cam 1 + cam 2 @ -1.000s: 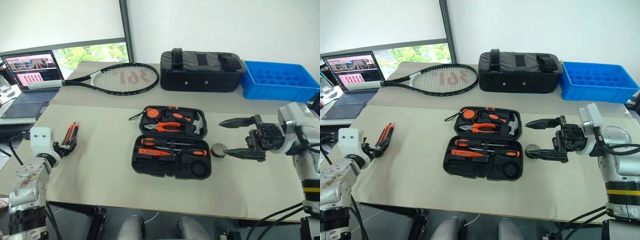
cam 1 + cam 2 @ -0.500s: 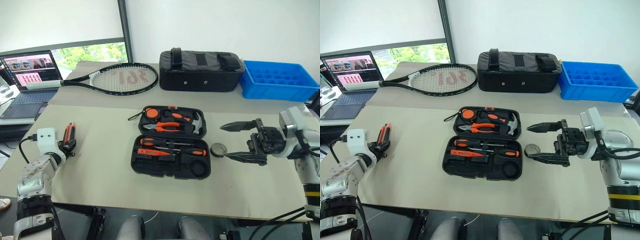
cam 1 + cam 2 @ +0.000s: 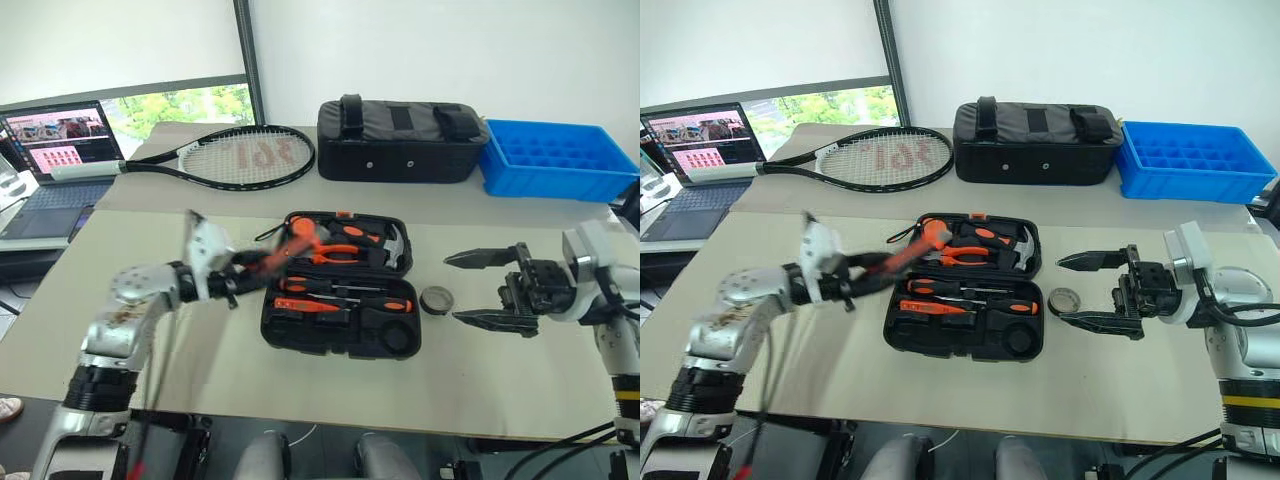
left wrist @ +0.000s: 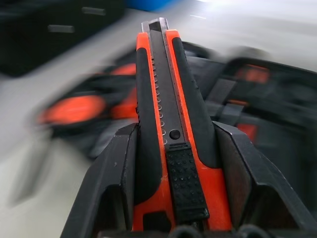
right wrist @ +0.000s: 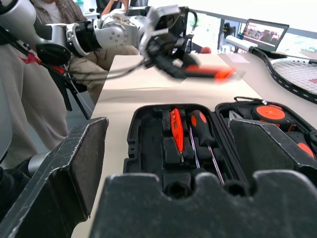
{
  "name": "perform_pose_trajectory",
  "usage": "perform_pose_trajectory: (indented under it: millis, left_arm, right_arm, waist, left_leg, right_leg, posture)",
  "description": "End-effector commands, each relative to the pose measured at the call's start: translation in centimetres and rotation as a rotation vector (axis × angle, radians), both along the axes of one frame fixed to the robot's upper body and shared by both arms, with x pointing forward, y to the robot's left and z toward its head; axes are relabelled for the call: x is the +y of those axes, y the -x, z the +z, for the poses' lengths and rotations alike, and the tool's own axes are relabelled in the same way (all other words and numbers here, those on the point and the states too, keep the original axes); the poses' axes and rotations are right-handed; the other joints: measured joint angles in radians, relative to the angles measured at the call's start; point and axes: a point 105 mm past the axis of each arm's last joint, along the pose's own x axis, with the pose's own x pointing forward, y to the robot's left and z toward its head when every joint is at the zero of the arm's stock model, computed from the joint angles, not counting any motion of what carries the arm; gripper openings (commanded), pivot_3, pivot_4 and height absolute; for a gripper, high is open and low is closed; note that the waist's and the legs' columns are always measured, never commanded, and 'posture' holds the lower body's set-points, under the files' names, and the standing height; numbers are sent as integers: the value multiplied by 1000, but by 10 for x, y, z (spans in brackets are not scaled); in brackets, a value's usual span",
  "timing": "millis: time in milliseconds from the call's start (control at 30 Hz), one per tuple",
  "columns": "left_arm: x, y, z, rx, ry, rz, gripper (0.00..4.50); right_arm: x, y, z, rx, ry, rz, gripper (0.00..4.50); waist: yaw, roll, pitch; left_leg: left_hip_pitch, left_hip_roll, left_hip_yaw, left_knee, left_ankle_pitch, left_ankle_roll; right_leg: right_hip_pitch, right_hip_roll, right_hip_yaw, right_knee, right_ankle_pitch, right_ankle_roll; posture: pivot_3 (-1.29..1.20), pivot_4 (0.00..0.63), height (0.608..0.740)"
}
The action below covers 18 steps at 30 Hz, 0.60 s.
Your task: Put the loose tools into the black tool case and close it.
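Left wrist view: left gripper [image 4: 171, 163] clamps an orange-black utility knife [image 4: 163, 99]. Open tool case [image 3: 340, 285] sits frame centre, tape roll [image 3: 436, 299] loose beside it; right gripper [image 3: 482, 287] gapes empty.

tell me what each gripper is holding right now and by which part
The left gripper is shut on the utility knife, clamping its rear handle so the blade end sticks out. The right gripper is open and holds nothing.
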Motion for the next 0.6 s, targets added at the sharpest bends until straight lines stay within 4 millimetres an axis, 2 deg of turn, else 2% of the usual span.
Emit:
perform_pose_trajectory:
  millis: [33,300,600]
  left_arm:
    - [-26,23,-8,-50,-142,-231,1790]
    - [-22,9,-34,-54,-348,-269,1790]
    - [-23,3,-41,-62,-378,-276,1790]
  right_arm:
    - [-8,9,8,-56,36,1,4500]
    - [-13,17,6,-61,37,-40,4500]
    - [-14,19,4,-60,38,-52,4500]
  waist:
    - [3,0,0]
    - [-1,-1,1]
    - [3,-2,1]
  left_leg:
    - [0,0,0,0,0,0]
    - [0,0,1,1,0,0]
    - [0,0,1,2,0,0]
  right_leg:
    - [0,0,1,0,0,0]
    - [0,1,4,0,0,0]
    - [1,1,4,0,0,1]
  posture:
    - [0,150,708]
    - [0,150,708]
    - [0,150,708]
